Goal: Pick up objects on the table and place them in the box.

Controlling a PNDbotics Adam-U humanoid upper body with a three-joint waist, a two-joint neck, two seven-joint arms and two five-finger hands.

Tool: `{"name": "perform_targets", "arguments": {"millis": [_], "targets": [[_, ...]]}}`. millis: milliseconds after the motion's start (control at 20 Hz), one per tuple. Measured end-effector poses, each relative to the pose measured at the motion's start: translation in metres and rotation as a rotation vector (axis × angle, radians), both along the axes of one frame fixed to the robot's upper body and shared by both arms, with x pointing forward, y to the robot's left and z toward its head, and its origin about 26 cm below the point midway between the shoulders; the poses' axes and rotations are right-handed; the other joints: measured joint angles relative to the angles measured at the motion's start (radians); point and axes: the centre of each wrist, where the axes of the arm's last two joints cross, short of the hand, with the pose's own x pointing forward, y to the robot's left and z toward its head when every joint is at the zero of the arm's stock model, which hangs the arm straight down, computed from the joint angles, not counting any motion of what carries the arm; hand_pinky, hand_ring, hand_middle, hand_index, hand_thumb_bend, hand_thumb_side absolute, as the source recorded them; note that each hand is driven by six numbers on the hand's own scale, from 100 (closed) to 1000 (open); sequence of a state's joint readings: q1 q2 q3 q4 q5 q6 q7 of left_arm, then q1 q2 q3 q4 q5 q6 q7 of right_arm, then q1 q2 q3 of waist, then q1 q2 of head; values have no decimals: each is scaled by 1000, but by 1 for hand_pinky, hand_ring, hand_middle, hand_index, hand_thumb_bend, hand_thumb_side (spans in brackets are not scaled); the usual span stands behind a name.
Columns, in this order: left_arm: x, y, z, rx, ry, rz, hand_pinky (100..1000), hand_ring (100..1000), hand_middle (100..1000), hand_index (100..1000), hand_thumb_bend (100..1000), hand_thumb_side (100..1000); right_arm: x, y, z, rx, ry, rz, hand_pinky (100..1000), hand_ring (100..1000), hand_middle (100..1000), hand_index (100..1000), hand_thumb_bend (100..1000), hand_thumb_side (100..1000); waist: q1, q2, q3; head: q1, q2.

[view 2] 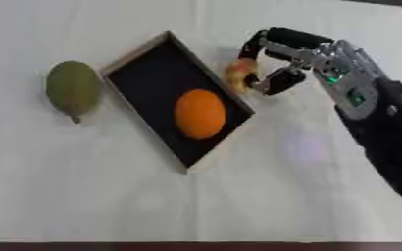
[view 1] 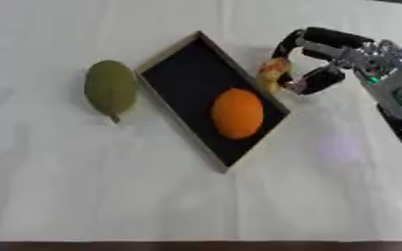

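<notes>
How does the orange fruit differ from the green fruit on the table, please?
The orange fruit lies inside the box; the green fruit lies on the cloth to the box's left. The orange one is rounder; the green one is longer, with a small stem end. No hand touches either.

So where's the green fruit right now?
The green fruit lies on the white table, on the robot's left, just outside the box holding the orange.
</notes>
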State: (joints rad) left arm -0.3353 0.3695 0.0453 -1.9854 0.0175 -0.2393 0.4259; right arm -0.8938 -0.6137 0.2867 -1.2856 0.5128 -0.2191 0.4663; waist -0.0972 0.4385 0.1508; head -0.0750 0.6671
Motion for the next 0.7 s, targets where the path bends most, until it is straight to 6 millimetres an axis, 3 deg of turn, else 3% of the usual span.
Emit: {"name": "perform_targets", "arguments": {"millis": [400,700], "targets": [[0,0,0,0,0,0,686,730,758,811,230,648,-26,10,36,64,-101,47,879,696,531,650,100,100,8,0,-8,-3,0],[0,0,0,2,3,0,687,730,758,811,228,648,-46,30,64,75,-168,124,878,697,541,661,100,100,9,-1,-11,-11,1]]}}
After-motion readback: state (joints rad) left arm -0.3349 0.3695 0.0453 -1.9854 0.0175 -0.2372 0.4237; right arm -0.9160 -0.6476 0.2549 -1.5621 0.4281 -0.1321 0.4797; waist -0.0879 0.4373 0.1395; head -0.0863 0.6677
